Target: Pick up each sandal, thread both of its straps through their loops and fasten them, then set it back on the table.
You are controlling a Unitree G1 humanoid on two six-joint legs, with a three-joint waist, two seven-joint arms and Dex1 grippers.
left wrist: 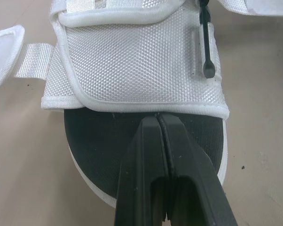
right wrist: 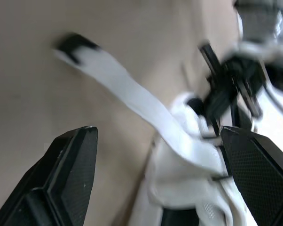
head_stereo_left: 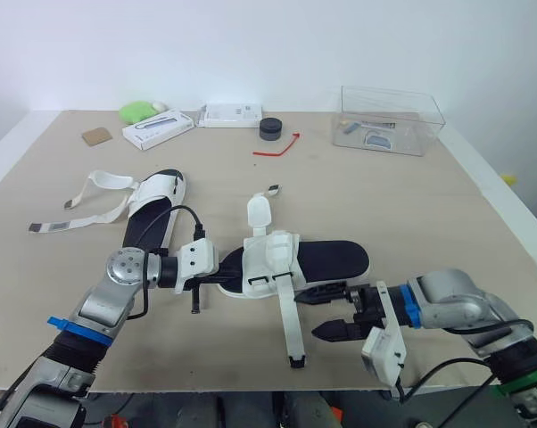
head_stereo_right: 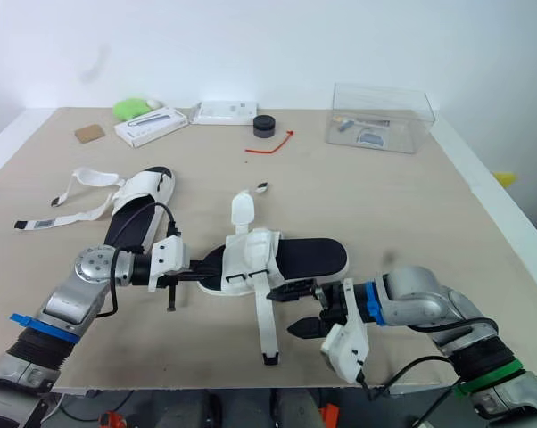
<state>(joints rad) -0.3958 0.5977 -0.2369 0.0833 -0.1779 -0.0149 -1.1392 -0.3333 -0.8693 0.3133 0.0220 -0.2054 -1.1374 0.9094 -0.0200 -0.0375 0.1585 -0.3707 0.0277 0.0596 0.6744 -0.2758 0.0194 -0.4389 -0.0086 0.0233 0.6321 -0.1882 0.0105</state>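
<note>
White mesh over a black insole marks the nearer sandal, which lies flat on the bench near the middle of its front edge, lengthwise along that edge. Its long strap is unfastened and trails from the mesh upper toward the front edge, ending in a dark tip, while a shorter strap stands up on the far side of the upper. The left end effector is closed, its two black fingers pressed together over the insole with the tips at the rim of the mesh; whether they pinch anything cannot be told. The right end effector is open just beside the long strap, its fingers spread wide and holding nothing. The second sandal lies toward the left edge, farther back, with its loose straps sprawled out toward that edge. Along the back edge sit a tan square, a green lump, two white boxes, a black round pot and a red cord; a clear plastic box stands by the back right corner.
</note>
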